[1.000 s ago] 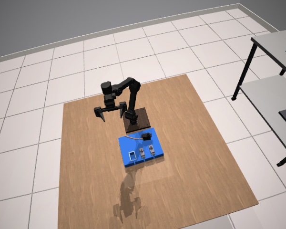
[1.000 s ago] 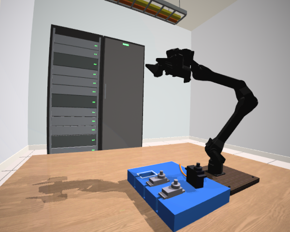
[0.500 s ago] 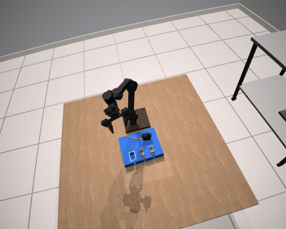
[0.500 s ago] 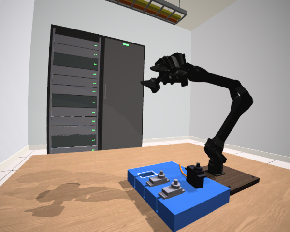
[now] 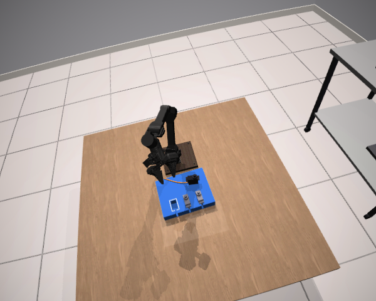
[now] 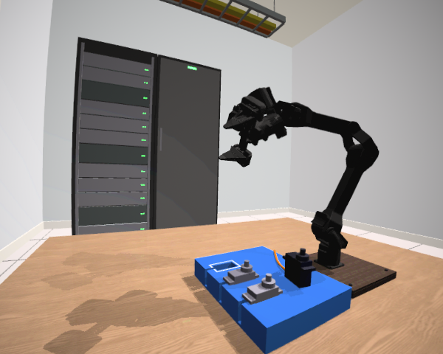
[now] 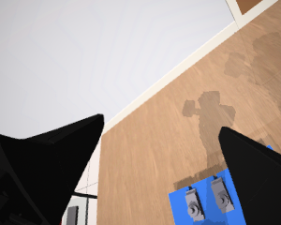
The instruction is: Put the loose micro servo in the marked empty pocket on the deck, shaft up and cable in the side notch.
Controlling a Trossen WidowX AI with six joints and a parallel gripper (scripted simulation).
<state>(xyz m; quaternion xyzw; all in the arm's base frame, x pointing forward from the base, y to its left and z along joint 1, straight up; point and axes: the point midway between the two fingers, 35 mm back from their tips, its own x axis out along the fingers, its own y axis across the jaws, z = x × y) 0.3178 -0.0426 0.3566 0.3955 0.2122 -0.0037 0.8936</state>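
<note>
The loose black micro servo [image 5: 192, 179] [image 6: 297, 271] stands upright on the blue deck [image 5: 207, 189] [image 6: 306, 302] [image 7: 178, 208], on the side near the arm's base, shaft up. Its orange cable [image 5: 175, 181] [image 6: 278, 261] runs off to one side over the deck. A white outline [image 5: 170, 205] [image 6: 227, 268] marks the empty pocket at the deck's far corner, with a notch to the edge. My gripper [image 5: 168, 180] [image 6: 221, 141] [image 7: 163, 126] is wide open and empty, high above the deck, fingers pointing outward from the base. The loose servo is not in the wrist view.
Two grey seated servos [image 5: 186, 200] [image 5: 199, 197] [image 6: 241, 275] [image 6: 262, 291] [image 7: 194, 206] [image 7: 221, 194] stand in a row beside the pocket, their shafts sticking up. The arm's dark base plate [image 5: 190, 155] [image 6: 371, 271] lies just behind the deck on the wooden table top [image 5: 116, 210] [image 6: 118, 266] [image 7: 131, 173].
</note>
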